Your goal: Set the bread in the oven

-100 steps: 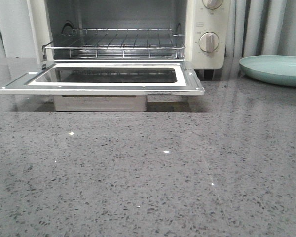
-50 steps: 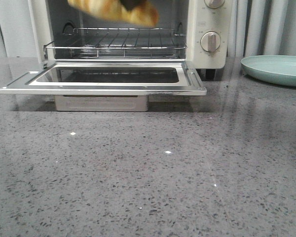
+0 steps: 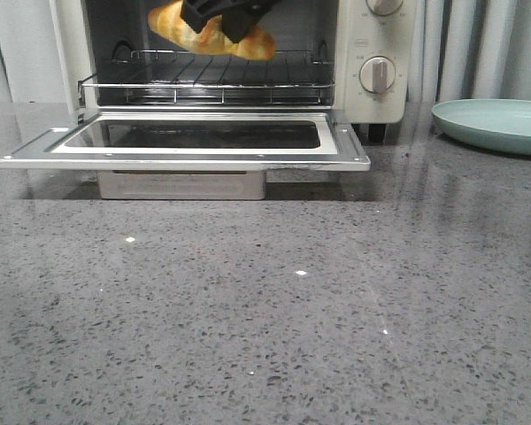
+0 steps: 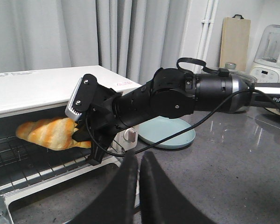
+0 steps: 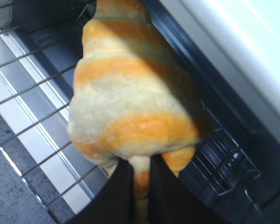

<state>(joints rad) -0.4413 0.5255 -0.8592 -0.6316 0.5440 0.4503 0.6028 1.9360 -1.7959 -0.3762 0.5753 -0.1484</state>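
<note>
The bread (image 3: 209, 37), a golden-orange roll with cream stripes, hangs in the oven's mouth just above the wire rack (image 3: 208, 75). My right gripper (image 3: 219, 19) is shut on the bread; the right wrist view shows the black fingers (image 5: 119, 191) pinching its end (image 5: 130, 107). The left wrist view shows the right gripper (image 4: 81, 128) holding the bread (image 4: 49, 133) at the oven (image 4: 46, 86). The cream-white oven (image 3: 372, 62) has its glass door (image 3: 186, 142) dropped flat. My left gripper (image 4: 139, 161) is shut and empty, held back from the oven over the counter.
A pale green plate (image 3: 494, 124) lies on the grey speckled counter right of the oven; it also shows in the left wrist view (image 4: 170, 133). A blender (image 4: 270, 51) and a wooden board (image 4: 234, 44) stand at the far wall. Curtains hang behind.
The bread and right gripper came into the front view from above and have lowered toward the rack. In the earliest front view neither was in view.
</note>
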